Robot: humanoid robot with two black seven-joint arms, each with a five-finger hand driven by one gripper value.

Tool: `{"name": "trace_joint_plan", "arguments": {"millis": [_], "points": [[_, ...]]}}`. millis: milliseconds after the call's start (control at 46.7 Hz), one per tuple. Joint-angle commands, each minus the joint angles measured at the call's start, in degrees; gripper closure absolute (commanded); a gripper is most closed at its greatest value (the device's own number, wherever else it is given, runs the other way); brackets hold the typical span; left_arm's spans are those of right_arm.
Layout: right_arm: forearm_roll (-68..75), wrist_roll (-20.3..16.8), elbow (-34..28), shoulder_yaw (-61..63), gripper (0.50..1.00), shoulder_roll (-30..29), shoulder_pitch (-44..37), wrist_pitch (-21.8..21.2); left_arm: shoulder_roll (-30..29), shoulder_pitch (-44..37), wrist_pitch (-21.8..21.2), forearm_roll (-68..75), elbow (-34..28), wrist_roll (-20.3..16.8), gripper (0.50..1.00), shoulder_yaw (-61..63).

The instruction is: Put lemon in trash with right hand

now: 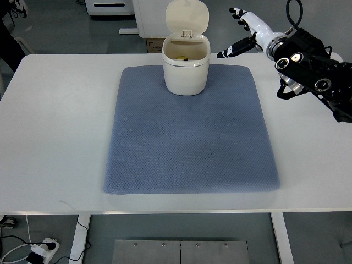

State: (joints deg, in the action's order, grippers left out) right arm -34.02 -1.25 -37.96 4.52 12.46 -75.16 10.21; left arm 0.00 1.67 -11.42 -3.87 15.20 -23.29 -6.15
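1. The right robot hand point(242, 30) enters from the upper right on a black, jointed arm. Its white and black fingers are spread wide and hold nothing. It hovers in the air beyond the far right corner of the mat, close beside the bin and to its right.

2. Just left of the hand stands a cream trash bin point(186, 65), upright on the far edge of a blue-grey mat point(190, 137). Its hinged lid is tipped back and fully open, so the mouth is free to receive things from above.

3. Inside the bin's mouth a small patch of yellow shows, which is probably the lemon point(183, 55) already lying in the trash. No lemon is visible on the mat or anywhere else.

4. The mat lies flat in the middle of a white desk point(60, 110), with nothing else resting on it. The empty, open hand and the yellow inside the bin suggest the drop is done.

5. The left arm is not visible.
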Motion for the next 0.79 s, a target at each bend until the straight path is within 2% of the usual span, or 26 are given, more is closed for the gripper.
{"name": "trace_joint_plan", "arguments": {"millis": [0, 278, 770], "points": [[1.41, 0.02, -0.01, 1.63, 0.515, 0.81, 0.71, -0.02, 0.00, 0.00, -0.01, 0.00, 0.00, 0.00, 0.500, 0.00], [8.70, -0.60, 0.25, 11.03, 0.515, 3.36, 5.81, 0.07, 0.00, 0.00, -0.01, 0.00, 0.00, 0.00, 0.500, 0.00], [18.02, -0.33, 0.60, 34.76, 0.505, 4.33, 17.50, 1.21, 0.00, 0.00, -0.01, 0.00, 0.00, 0.00, 0.500, 0.00]]}}
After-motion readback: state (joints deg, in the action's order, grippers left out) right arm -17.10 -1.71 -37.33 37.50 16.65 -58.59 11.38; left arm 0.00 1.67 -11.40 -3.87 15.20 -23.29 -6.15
